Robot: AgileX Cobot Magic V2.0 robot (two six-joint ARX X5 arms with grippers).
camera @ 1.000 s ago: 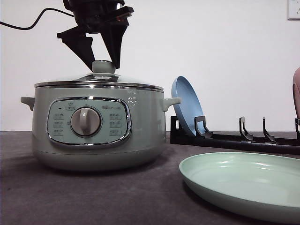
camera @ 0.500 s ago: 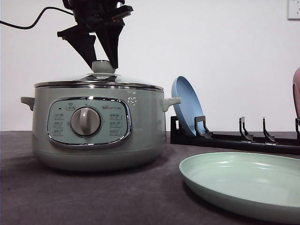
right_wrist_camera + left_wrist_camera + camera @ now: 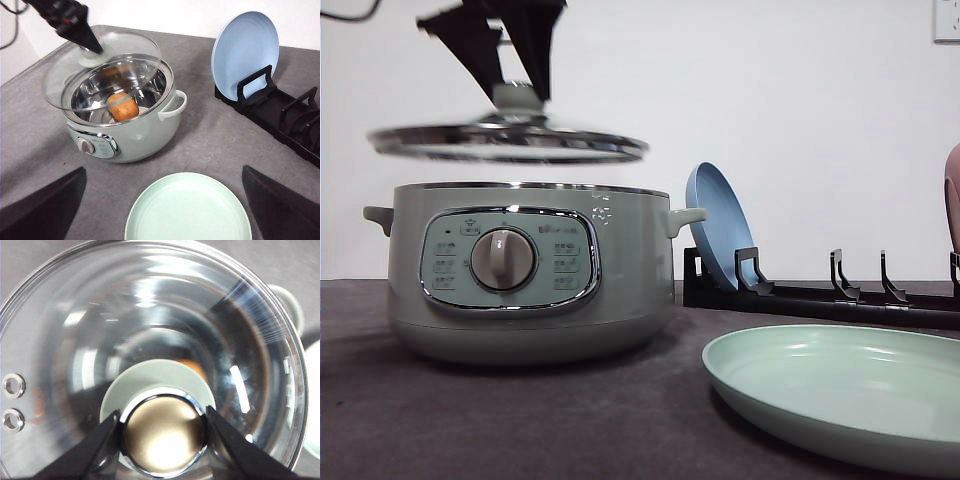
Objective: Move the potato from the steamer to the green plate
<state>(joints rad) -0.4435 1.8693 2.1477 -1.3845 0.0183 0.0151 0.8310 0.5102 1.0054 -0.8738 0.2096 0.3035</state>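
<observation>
Left gripper [image 3: 510, 70]: clamped on lid [image 3: 508, 143] knob, upper left.
Right gripper [image 3: 162, 220]: jaws apart.
Tip: carry lid level, clear of steamer [image 3: 525, 270]; potato [image 3: 123, 106] exposed.

No readable text is found. On the large round sage-green steamer [image 3: 530, 270], left of centre in the front view, a chrome-framed control panel [image 3: 510, 260] is seen with small printed icons and captions in two columns flanking the central dial [image 3: 503, 259]; none can be made out. A short brand-like mark is printed along the panel's upper edge, right of the dial; its characters are too small to be read. Faint pale markings are noted on the pot wall just right of the panel's upper corner, also illegible.
</observation>
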